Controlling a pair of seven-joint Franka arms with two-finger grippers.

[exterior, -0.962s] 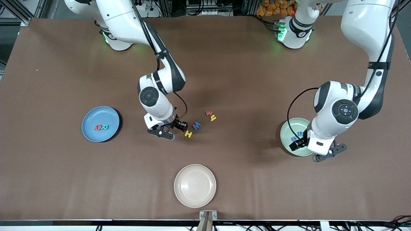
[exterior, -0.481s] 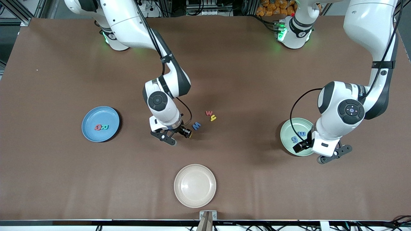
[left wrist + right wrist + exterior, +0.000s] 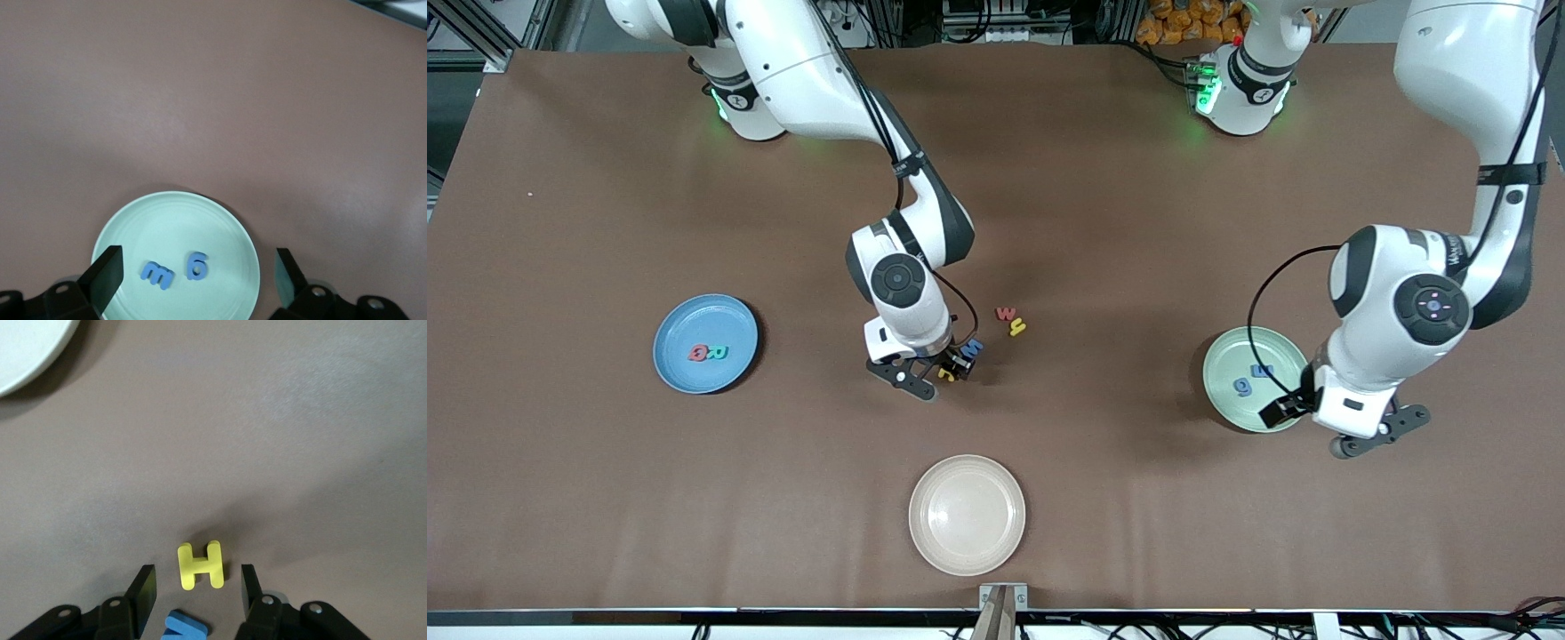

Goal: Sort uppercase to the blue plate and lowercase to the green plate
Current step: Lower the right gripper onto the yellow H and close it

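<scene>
Closing on the yellow H [image 3: 200, 565] is the step in hand, I'd say. Right gripper [image 3: 940, 372] sits low over the table [image 3: 1103, 204] mid-span, jaws part-open and empty, one on each side of the H in the right wrist view, with a gap on both sides and no contact yet.

To do it well: drop straight down, keep the H centred between the jaws, and pinch across its uprights so the foam doesn't twist out. Watch the blue W [image 3: 972, 347]; it lies just beside the H, a little farther from the front camera, and its edge shows between the jaws near the wrist camera. A sloppy close could drag it along.

Red w [image 3: 1006, 313] and yellow y [image 3: 1016, 328] lie together near the W, toward the left arm's end. The blue plate [image 3: 676, 373], toward the right arm's end, already holds the red Q [image 3: 697, 353] and green R [image 3: 718, 353].

Left gripper [image 3: 1334, 425] waits at the edge of the green plate [image 3: 200, 207], jaws wide and empty; blue m [image 3: 156, 274] and blue g [image 3: 198, 265] lie side by side in it.
</scene>
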